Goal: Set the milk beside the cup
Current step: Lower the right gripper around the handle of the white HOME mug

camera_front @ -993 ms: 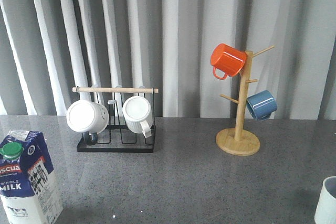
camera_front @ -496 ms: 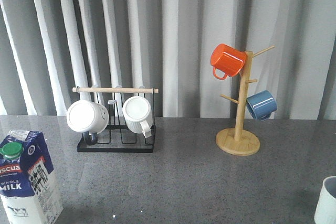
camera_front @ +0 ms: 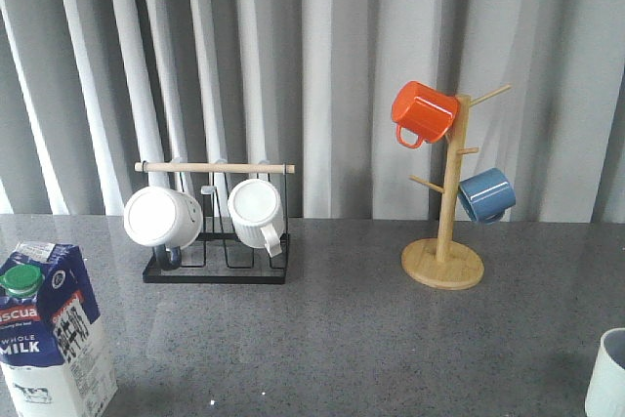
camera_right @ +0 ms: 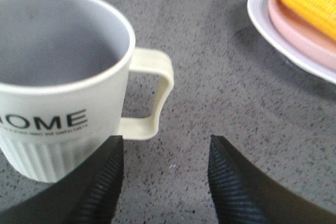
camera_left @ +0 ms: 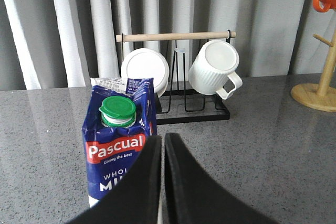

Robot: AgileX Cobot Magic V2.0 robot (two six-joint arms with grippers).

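The milk (camera_front: 51,329) stands upright at the near left of the grey table (camera_front: 352,339), the cup (camera_front: 605,373) at the far right edge — well apart. Behind are a black rack (camera_front: 217,241) with two white mugs and a wooden mug tree (camera_front: 444,231).

Only the right wrist view shows "HOME" on the cup and a plate (camera_right: 283,30) bearing corn. The right gripper (camera_right: 165,174) is spread empty; the left gripper (camera_left: 161,182) is pressed closed, empty — just before the milk.

The worktop (camera_front: 371,339) is bare between the milk (camera_front: 49,334) and the cup (camera_front: 607,373); the mug rack (camera_front: 215,266) and wooden tree (camera_front: 444,261) stand behind.
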